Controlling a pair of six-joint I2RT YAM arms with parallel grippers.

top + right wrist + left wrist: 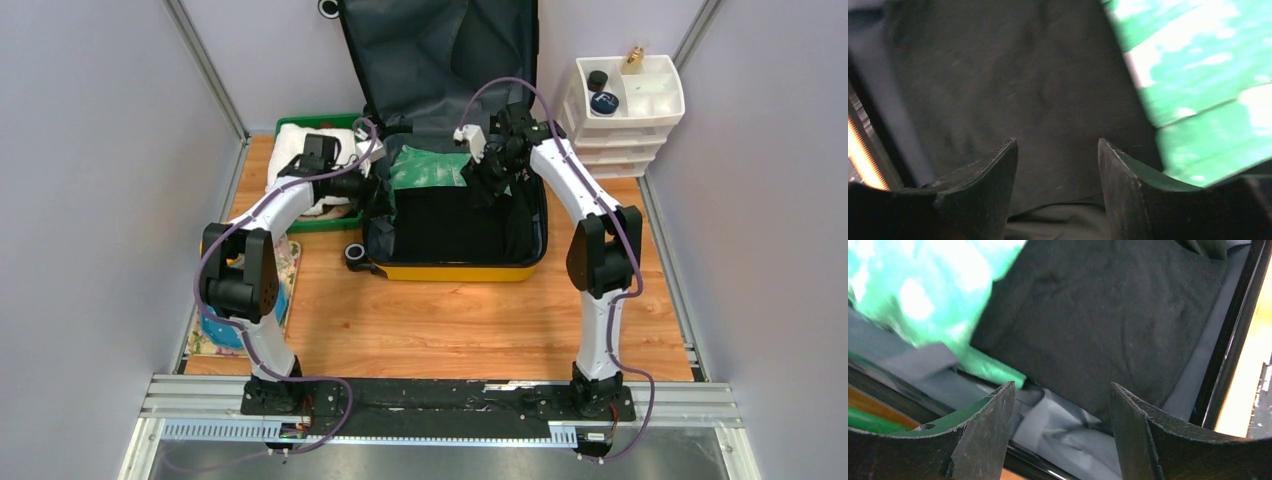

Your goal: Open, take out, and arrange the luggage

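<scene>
The left hand and right hand hung released, gripping nothing, over black cloth inside the open luggage at the bench's far edge.

Overhead looks down; wrist views closely share the luggage.

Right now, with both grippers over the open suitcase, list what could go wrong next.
1. The left gripper, open above loose lining in the suitcase, could pinch lining rather than the green cloth.
2. The right gripper, open over the black cloth, could drag the adjoining green cloth along.
</scene>
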